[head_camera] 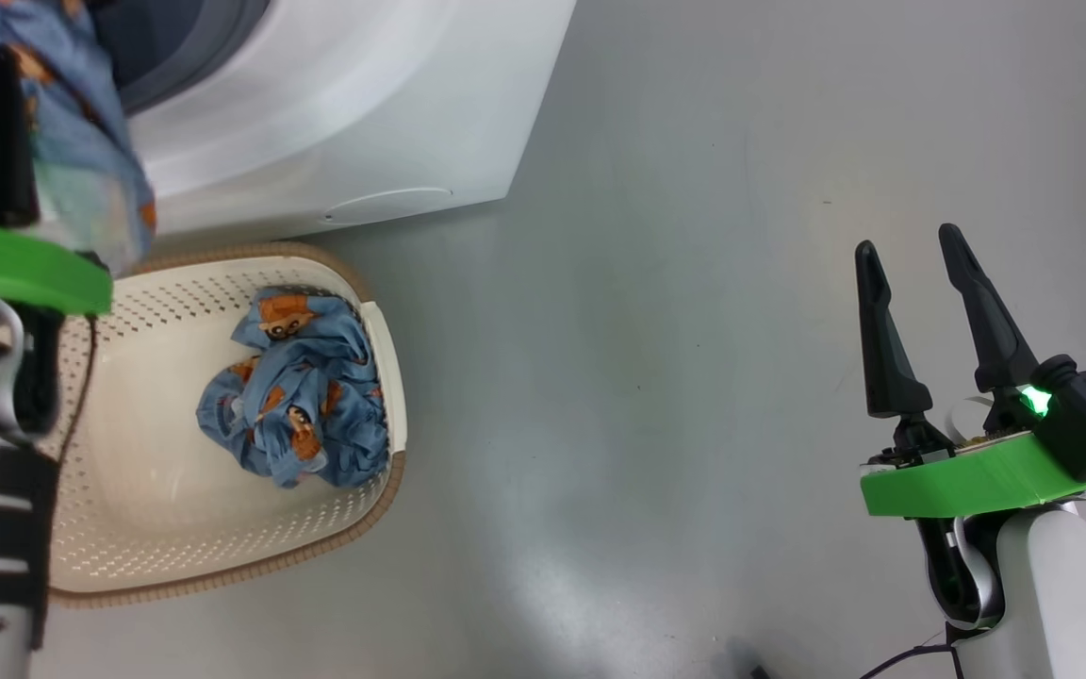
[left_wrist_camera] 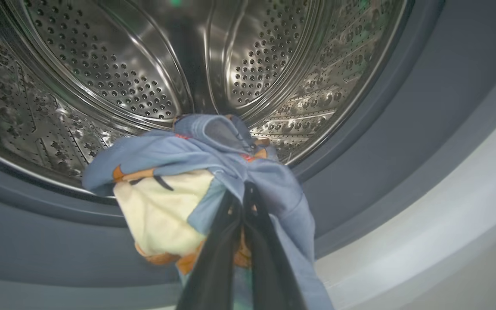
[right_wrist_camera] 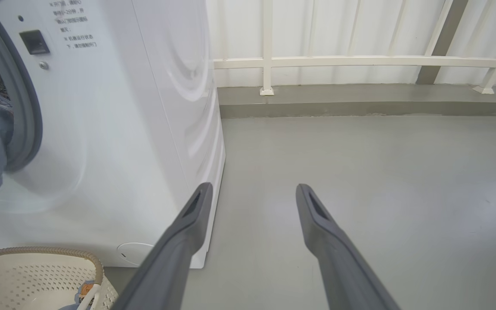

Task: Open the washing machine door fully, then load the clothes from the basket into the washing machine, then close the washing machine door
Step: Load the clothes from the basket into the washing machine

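The left end effector (left_wrist_camera: 241,189) is raised before the drum (left_wrist_camera: 101,64) of the washing machine (head_camera: 364,113), clamped tight on a crumpled light-blue garment (left_wrist_camera: 179,159) — the right end effector (head_camera: 908,240) hovers over the floor (head_camera: 694,377), fingers apart. A second garment (head_camera: 303,396) with orange figures lies bunched in the basket (head_camera: 147,547).

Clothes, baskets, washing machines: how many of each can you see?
clothes: 2, one garment in the basket, one garment in the left gripper
basket: 1
washing machine: 1
total: 4
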Available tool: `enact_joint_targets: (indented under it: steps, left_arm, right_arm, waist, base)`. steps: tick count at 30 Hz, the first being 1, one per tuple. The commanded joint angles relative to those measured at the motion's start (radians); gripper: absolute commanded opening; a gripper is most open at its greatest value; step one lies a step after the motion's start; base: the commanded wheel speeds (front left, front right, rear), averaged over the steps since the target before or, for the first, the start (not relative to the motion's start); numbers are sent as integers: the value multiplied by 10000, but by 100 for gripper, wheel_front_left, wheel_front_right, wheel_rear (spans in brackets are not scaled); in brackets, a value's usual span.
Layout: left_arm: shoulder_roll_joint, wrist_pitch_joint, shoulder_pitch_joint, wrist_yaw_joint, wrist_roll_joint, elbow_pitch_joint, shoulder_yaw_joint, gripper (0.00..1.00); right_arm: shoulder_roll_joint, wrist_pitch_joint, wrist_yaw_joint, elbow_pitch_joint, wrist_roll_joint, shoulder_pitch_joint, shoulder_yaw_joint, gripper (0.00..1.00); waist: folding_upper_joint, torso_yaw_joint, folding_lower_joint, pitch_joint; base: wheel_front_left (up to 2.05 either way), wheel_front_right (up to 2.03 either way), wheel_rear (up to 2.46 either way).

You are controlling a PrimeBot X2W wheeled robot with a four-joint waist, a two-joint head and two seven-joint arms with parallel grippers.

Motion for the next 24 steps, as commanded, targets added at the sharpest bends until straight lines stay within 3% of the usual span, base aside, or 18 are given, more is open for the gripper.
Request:
enact_joint_targets:
  steps: [1,10,14,20,24]
  left_arm:
    - [550,-53,-395,-15,10,-219,226,0]
    - [928,-53,-2482,-15,67,1587,223,0]
    - [1349,-53,-3543,15,345,2592,394,0]
    - [1796,-53,-4515,576,1057,2539,1043,0]
    - [1678,-53,-4478,726,1285,2652,1442,0]
  right_arm:
    - [46,-49,12,-203,54,155,247,100]
    - [77,-49,12,-164,120,102,360,100]
    - [94,-49,12,-108,181,2,606,100]
    - [111,-49,12,-100,258,-194,801,100]
    - [116,-49,12,-89,325,-248,883,100]
  waist:
    - [0,-22,0,13]
    - [0,-263,0,123]
    - [0,-580,0,212]
    - [0,-972,0,477]
    - [0,-1129,0,590]
  base:
    - [0,0,0]
    - [0,0,0]
    - [0,0,0]
    - [0,0,0]
    - [0,0,0]
